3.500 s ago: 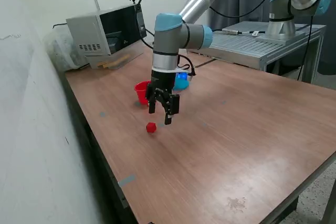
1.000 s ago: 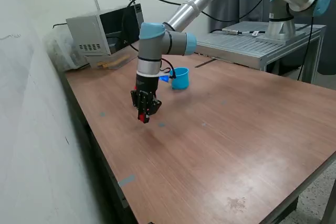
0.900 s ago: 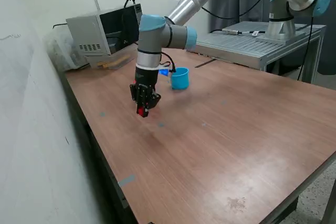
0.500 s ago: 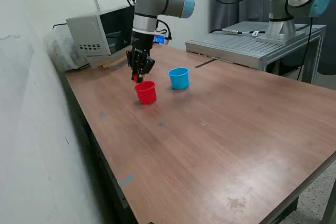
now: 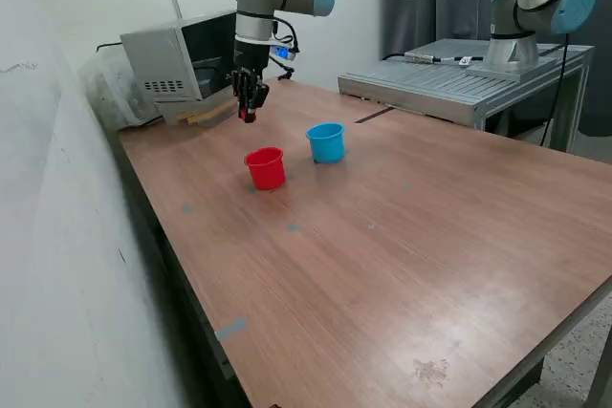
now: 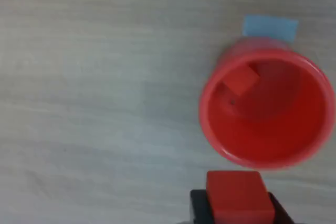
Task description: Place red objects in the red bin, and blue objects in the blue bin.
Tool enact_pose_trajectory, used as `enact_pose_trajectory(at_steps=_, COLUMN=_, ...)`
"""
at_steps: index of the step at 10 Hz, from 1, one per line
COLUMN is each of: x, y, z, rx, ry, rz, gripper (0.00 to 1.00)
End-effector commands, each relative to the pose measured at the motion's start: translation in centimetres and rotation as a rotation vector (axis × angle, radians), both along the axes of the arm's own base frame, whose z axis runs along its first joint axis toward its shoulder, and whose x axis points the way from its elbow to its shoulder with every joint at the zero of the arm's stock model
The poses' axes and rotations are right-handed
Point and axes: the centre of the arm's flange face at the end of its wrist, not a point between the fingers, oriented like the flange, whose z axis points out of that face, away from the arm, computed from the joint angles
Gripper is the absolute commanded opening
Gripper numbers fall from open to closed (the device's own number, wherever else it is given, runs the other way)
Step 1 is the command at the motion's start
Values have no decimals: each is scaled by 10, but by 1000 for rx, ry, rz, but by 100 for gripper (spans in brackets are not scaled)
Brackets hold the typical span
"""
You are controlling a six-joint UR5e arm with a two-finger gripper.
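We held a red cube (image 6: pixel 240 196) in closed jaws above the surface (image 5: pixel 402 236), beside the red cup (image 5: pixel 266 167) (another red cube (image 6: pixel 240 81) inside it), near the light blue cup (image 5: pixel 326 141).

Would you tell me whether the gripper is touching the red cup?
Apart. In the exterior view the gripper, holding a red cube, hangs clearly above the red cup.

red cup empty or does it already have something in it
Not empty: the wrist view shows one red cube lying inside the red cup.

One cube (image 6: pixel 241 81) lies in the cup (image 6: pixel 266 150) beside another cup (image 5: pixel 326 142).
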Motion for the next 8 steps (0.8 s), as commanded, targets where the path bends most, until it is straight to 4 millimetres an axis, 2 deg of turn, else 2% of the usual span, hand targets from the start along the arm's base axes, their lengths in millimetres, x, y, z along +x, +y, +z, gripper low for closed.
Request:
enact_pose_trajectory(at_steps=1, x=14, y=13, z=-34, rx=-21, ry=-63, rz=-18, gripper=0)
enact_pose_trajectory(at_steps=2, x=19, y=4, z=-40, rx=-27, ry=-77, rz=-8, gripper=0)
enact_pose_trajectory(at_steps=4, x=20, y=2, z=-42, rx=-47, ry=-78, rz=-2, gripper=0)
enact_pose_trajectory(at_steps=5, x=16, y=-14, z=-41, rx=-49, ry=-73, rz=20, gripper=0)
enact_pose_trajectory(at_steps=8, x=15, y=-19, z=-39, rx=-50, ry=-68, rz=28, gripper=0)
